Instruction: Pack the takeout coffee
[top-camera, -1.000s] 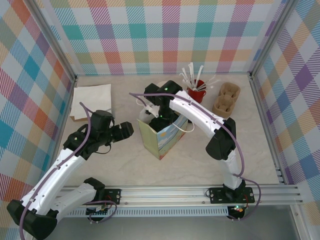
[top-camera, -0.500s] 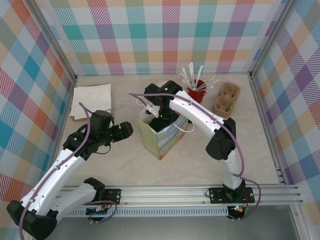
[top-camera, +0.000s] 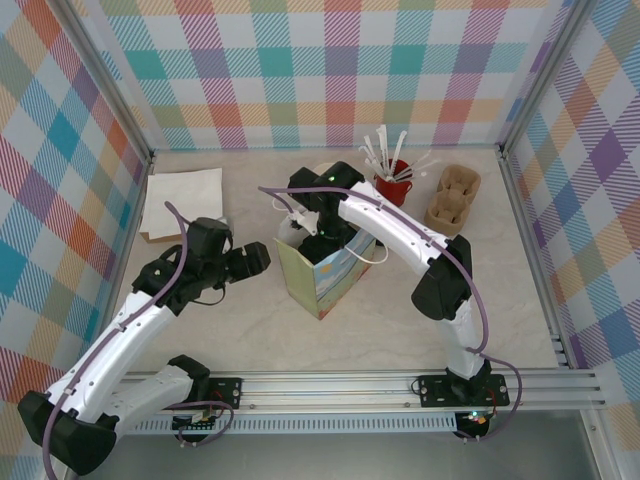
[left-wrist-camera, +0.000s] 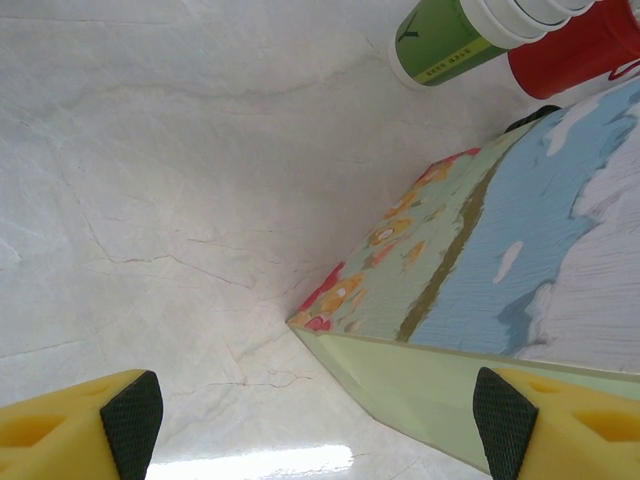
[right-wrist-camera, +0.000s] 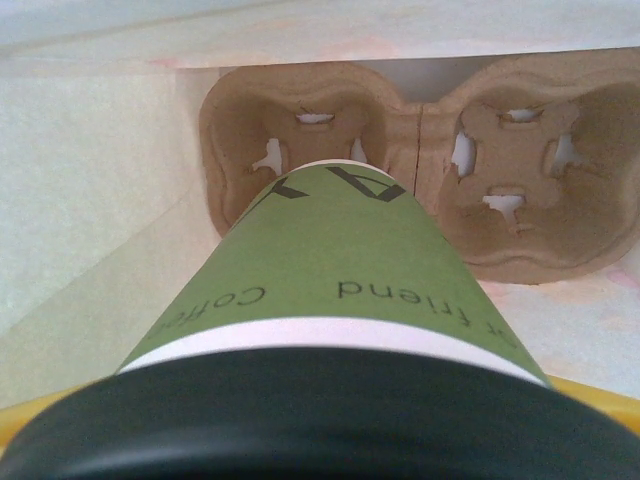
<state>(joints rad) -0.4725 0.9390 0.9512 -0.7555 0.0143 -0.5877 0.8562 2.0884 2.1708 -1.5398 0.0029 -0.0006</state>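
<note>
The left fingers (left-wrist-camera: 60, 430) gape beside the glossy paper bag (top-camera: 325, 282); inside, right fingers (right-wrist-camera: 620, 405) flank the round-lidded takeout coffee (right-wrist-camera: 330, 260) over a moulded pulp carrier (right-wrist-camera: 510, 180); whether they pinch it, I cannot tell.

Left arm (top-camera: 125, 335), right arm (top-camera: 395, 228): white link shells, black joints (top-camera: 440, 282), black bases (top-camera: 455, 390). Purple cable (top-camera: 479, 310) along each. Green light (top-camera: 331, 180) atop right arm. Left gripper (left-wrist-camera: 320, 418): yellow fingers (left-wrist-camera: 50, 432), black pads (left-wrist-camera: 133, 420).
</note>
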